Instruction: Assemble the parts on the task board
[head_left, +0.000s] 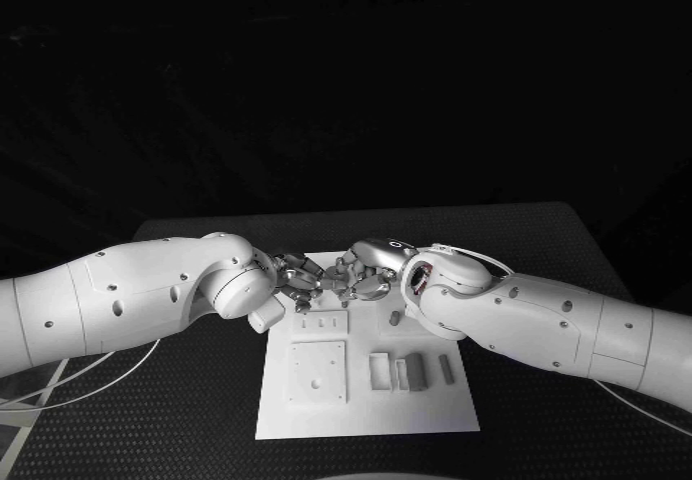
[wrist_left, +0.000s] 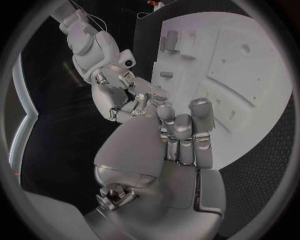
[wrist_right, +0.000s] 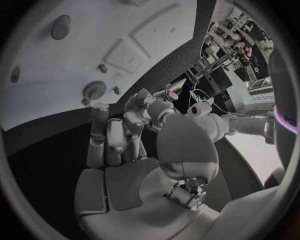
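Grey parts (head_left: 408, 371) lie on task board (head_left: 368, 425) nearest the robot, w/ left hand (head_left: 299, 280) & right hand (head_left: 361, 277) fingertip-to-fingertip at its far edge; whether either holds a part cannot be told.

I log: table (head_left: 173, 420) | black, with a fine woven-looking surface texture | far edge runs straight across the head view, darkness beyond it | white cables (head_left: 58, 385) | looped on the table at the near left corner | thin white cable (head_left: 642, 405) | at the right edge
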